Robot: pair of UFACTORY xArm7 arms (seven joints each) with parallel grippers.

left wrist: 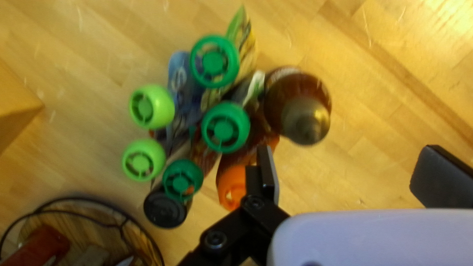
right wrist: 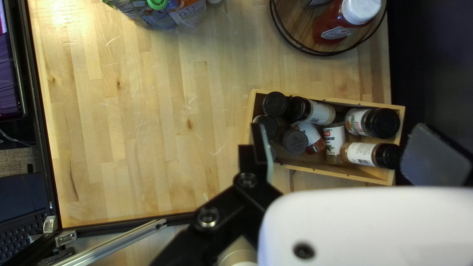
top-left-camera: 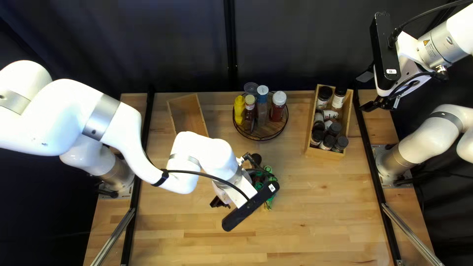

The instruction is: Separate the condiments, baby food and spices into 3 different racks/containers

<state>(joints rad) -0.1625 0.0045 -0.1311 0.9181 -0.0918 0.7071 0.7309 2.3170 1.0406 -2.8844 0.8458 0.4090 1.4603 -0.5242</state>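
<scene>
Beside and beneath our left gripper (top-left-camera: pixel 219 202), near the table's middle, baby food pouches (left wrist: pixel 187 93) with green caps crowd together, off to one side of the space between its fingers. Those fingers stand wide apart with nothing between them. A brown bottle (left wrist: pixel 290 96) and a black-lidded container (left wrist: pixel 165 209) stand among the pouches. Our right gripper (top-left-camera: pixel 367 91) also hangs with its fingers apart, near the wooden box (top-left-camera: pixel 325 153) of black-lidded spice jars (right wrist: pixel 295 140). Toward the far edge, condiment bottles (top-left-camera: pixel 278 106) stand on a round rack (top-left-camera: pixel 263 137), and a second wooden box (top-left-camera: pixel 189 116) sits left of them.

The table (top-left-camera: pixel 315 221) is pale, striped wood, with a dark curtain (top-left-camera: pixel 305 39) behind it.

Our left wrist view shows the light green, dark green and orange caps that our arm largely hides in the top left view. Only our right wrist view catches a keyboard (right wrist: pixel 24 212) and a screen (right wrist: pixel 10 74) past the table's edge.
</scene>
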